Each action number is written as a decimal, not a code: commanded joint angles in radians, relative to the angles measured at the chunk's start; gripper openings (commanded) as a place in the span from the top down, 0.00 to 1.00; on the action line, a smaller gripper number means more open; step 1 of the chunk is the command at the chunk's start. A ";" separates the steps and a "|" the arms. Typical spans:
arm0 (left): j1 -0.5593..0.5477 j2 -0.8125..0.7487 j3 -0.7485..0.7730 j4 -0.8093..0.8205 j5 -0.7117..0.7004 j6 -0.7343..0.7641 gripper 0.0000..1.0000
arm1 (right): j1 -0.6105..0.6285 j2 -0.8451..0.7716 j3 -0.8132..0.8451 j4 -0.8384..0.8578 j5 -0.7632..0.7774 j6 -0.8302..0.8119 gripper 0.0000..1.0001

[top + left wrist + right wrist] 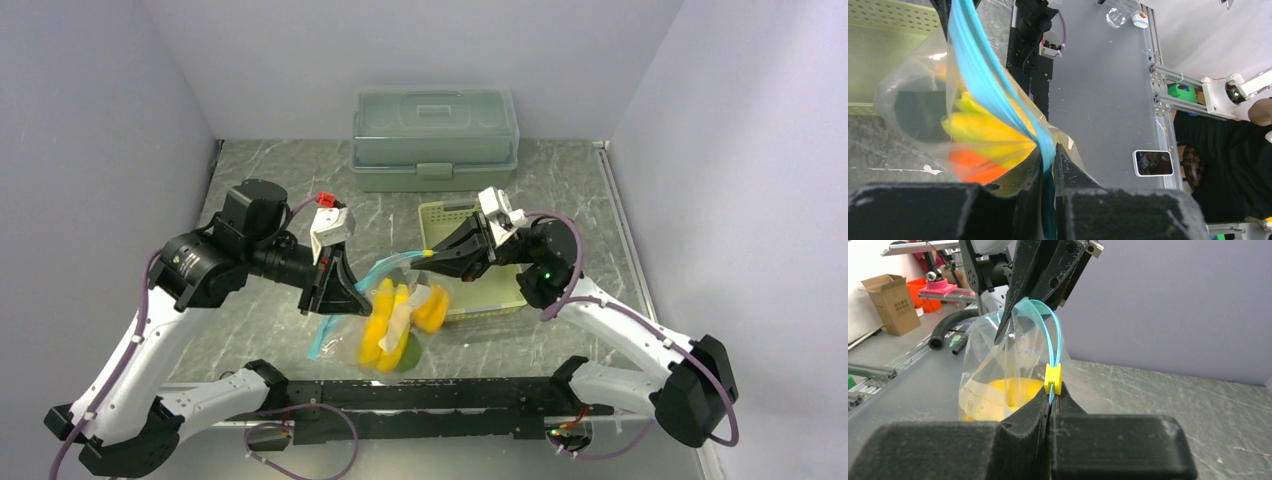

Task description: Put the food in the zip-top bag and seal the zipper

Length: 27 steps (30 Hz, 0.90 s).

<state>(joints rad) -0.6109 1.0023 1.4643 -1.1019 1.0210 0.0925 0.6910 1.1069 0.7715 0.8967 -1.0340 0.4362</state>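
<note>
Top external — left pincer (340, 300) and right pincer (429, 254), raised, clamp the zipper (385, 267).

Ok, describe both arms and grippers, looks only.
The left arm and right arm have white links, bulky black joints and a purple cable each. The left gripper and right gripper have black, tapering fingers and white wrist mounts. A green light glows on the right arm; a red plug sits by the left wrist.
</note>
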 commanded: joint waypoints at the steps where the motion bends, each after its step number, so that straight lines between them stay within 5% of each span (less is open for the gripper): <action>1: 0.000 -0.021 0.013 0.053 -0.055 0.013 0.79 | 0.002 -0.049 0.035 -0.082 0.022 -0.090 1.00; 13: 0.000 -0.027 0.013 0.083 -0.267 -0.027 0.44 | 0.002 -0.071 0.243 -0.764 0.041 -0.427 1.00; 27: 0.000 -0.026 -0.003 0.226 -0.346 -0.086 0.35 | 0.022 0.046 0.423 -1.174 0.009 -0.594 1.00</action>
<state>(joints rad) -0.6109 0.9897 1.4628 -0.9642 0.6811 0.0364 0.6975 1.1477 1.1076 -0.1665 -1.0042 -0.0799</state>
